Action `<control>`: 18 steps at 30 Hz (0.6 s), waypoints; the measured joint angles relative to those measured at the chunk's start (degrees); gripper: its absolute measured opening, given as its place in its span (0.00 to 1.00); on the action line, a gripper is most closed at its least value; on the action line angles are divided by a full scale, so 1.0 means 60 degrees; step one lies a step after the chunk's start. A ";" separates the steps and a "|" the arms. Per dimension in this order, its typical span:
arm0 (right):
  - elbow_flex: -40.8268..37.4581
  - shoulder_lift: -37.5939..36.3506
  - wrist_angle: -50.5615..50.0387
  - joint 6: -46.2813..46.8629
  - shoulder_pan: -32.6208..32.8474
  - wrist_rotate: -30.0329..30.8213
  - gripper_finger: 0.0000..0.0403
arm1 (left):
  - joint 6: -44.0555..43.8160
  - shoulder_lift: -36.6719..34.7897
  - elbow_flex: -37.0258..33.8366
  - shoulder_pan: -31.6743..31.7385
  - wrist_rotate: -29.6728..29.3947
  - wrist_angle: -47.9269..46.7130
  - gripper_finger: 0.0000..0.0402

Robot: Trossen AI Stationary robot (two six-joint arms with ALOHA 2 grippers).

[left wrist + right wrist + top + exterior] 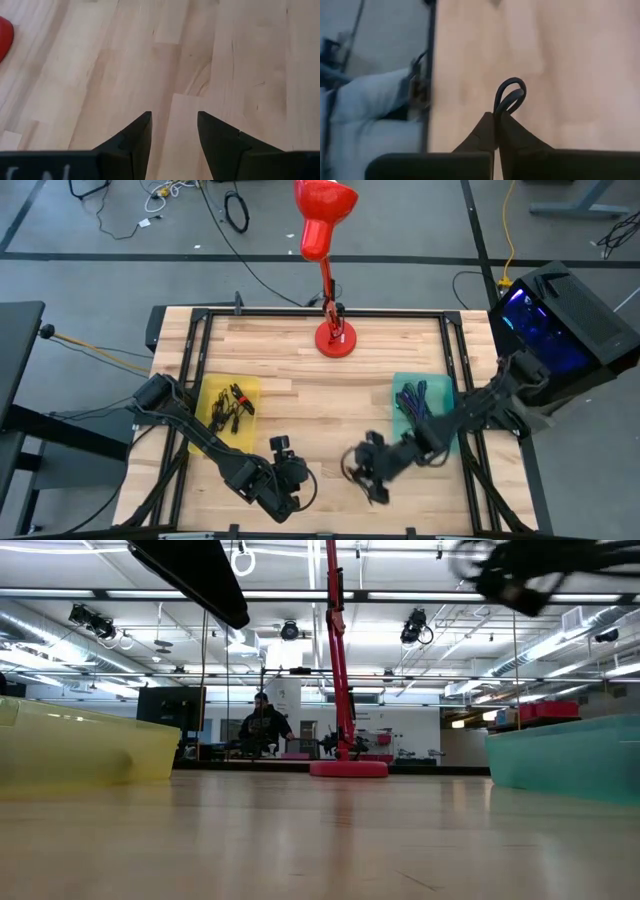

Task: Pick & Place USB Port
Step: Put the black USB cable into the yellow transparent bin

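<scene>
Two claws hang over the front of the wooden table [300,395]. The right claw [496,116] has its fingers pressed together on a loop of black cable [509,95], which curls up out of the fingertips; only that loop shows in its wrist view, so the rest of the cable, plug included, stays hidden. From above, the right claw [368,470] is smeared and hard to read, though a dark loop of cable [352,465] sits at its inner side, above the bare boards and well apart from both bins.

The left claw [174,124] holds nothing: its two dark fingers [137,135] stand spread with a clear gap, plain wood between them. A strip at the base of that claw carries pale lettering, cut off by the frame's edge and unreadable. From overhead the left claw [285,465] sits just left of the right one.

Further out, a teal bin [405,385] on the right side holds a tangle of dark and purple cables [420,402], and a yellow bin [215,395] on the left holds a few black cables [235,405]. A red desk lamp [333,338] stands at the back edge. Off the table to the right, a black box [560,320] glows blue-purple. From table height, a person [264,726] shows far off in the room, too small to make out.
</scene>
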 joint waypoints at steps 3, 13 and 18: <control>0.0216 -0.0163 -0.0005 -0.0978 -0.0710 0.0192 0.00 | 0.0094 0.0000 0.0000 -0.0071 -0.0197 -0.0126 0.41; 0.0380 -0.0253 0.2785 -0.3076 -0.3441 -0.1716 0.00 | 0.0249 0.0000 0.0000 -0.0344 -0.1084 -0.0214 0.41; 0.0380 -0.0249 0.3464 -0.3520 -0.3683 -0.2660 0.00 | -0.0767 -0.0022 0.0000 -0.0527 -0.3395 -0.0689 0.41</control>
